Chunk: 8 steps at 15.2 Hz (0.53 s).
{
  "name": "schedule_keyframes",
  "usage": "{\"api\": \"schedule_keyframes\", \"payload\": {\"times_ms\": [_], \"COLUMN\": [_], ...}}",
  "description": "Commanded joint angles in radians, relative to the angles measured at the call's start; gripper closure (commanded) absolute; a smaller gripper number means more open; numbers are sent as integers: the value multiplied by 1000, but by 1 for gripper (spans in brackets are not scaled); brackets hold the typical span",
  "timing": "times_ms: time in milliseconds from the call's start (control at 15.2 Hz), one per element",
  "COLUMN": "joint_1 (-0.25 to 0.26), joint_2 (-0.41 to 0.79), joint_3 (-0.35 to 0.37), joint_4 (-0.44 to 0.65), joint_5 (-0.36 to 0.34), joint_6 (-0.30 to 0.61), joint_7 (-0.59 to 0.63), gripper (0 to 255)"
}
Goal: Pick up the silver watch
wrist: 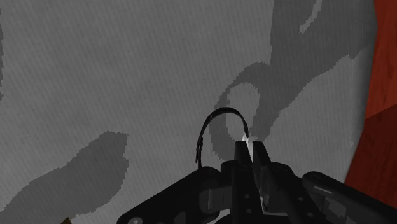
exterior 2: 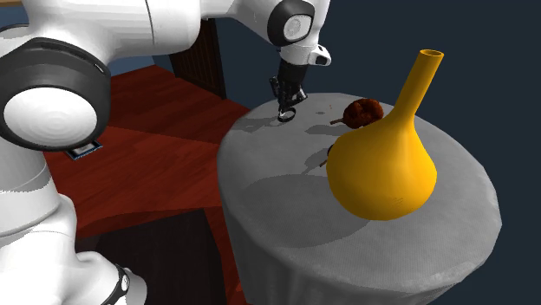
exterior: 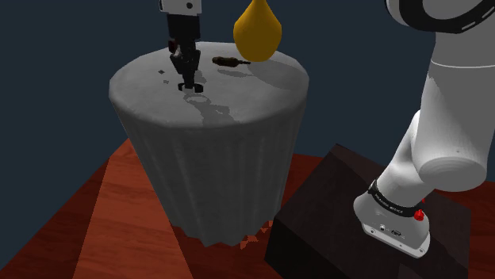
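We see the gripper (exterior: 186, 74) pinched narrow on the watch (exterior: 191, 86), a thin dark loop held between its fingers, low over the round grey table (exterior: 230, 150), nearer its rim than its middle, yellow vase (exterior: 257, 30) at another edge.

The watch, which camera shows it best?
The wrist view: the watch is a thin dark loop clasped between the gripper's fingers. The shoulder view shows a small dark bit at the fingertips; the second exterior view leaves it too small to tell.
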State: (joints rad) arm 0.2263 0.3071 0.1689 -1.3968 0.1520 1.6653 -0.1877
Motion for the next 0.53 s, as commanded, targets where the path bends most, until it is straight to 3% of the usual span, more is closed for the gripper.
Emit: {"api": "schedule_keyframes", "payload": {"times_ms": [0,462], "joint_1": [0,2], "joint_2": [0,16], "joint_3": [0,1], "joint_4": [0,105], "joint_5": [0,-3], "joint_6": [0,-88], "joint_7": [0,16], "gripper": [255,255]}}
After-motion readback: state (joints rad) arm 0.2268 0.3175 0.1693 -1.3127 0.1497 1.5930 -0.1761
